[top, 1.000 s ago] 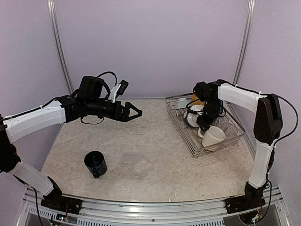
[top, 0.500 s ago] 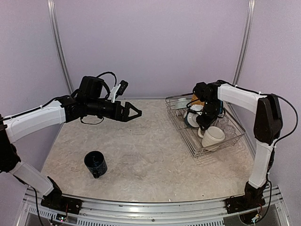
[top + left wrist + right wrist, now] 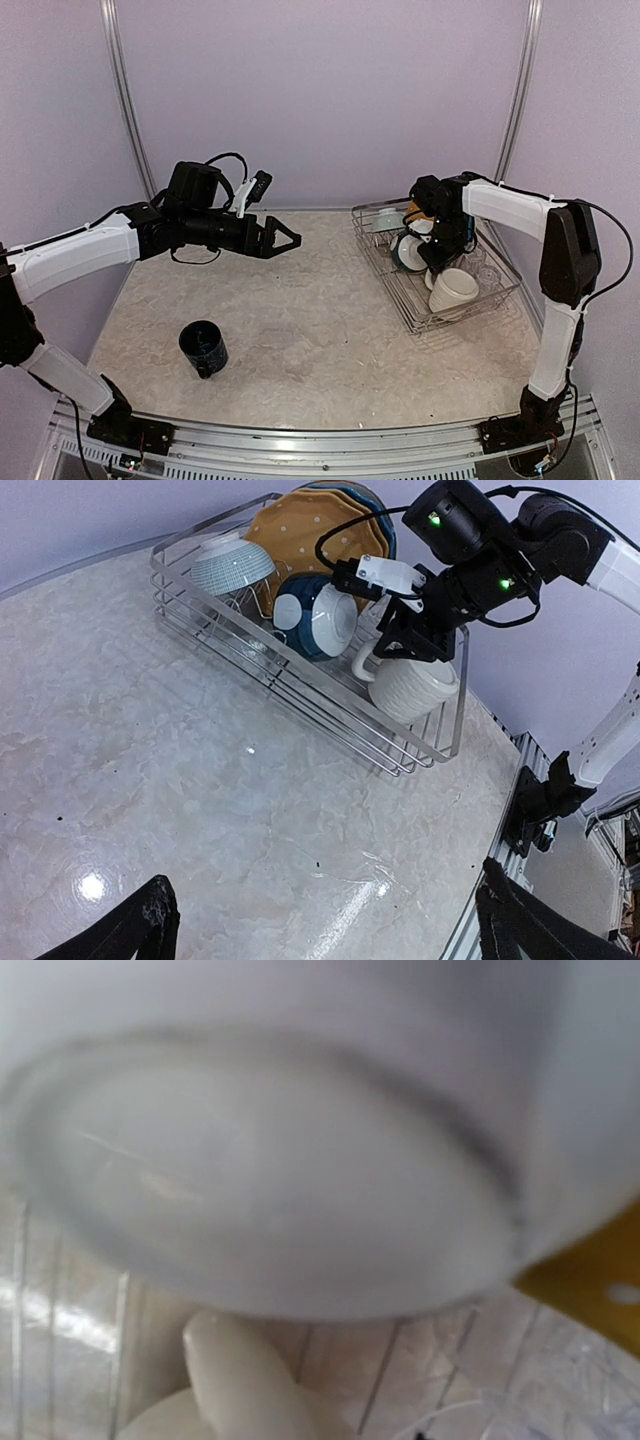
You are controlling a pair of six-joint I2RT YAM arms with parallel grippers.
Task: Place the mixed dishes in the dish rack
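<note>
Looking down from above, the dish rack (image 3: 478, 300) sits against the desk's right edge, toward the far corner. A dark blue mug (image 3: 203, 348) stands alone near the near left corner, well apart from the rack. The left gripper (image 3: 287, 244) hangs over the far left part of the desk, spread wide and empty. The right gripper (image 3: 438, 256) is down inside the rack beside the cream mug (image 3: 455, 290).

From the left wrist, the rack holds a yellow dotted plate (image 3: 300, 530), a grey-teal bowl (image 3: 232, 565), a blue bowl (image 3: 318, 615) on its side and the cream mug. The left fingers (image 3: 135, 930) frame bare desk.

From the right wrist, a blurred pale curved surface (image 3: 280, 1180) fills the view. I cannot tell how far that gripper is open.
</note>
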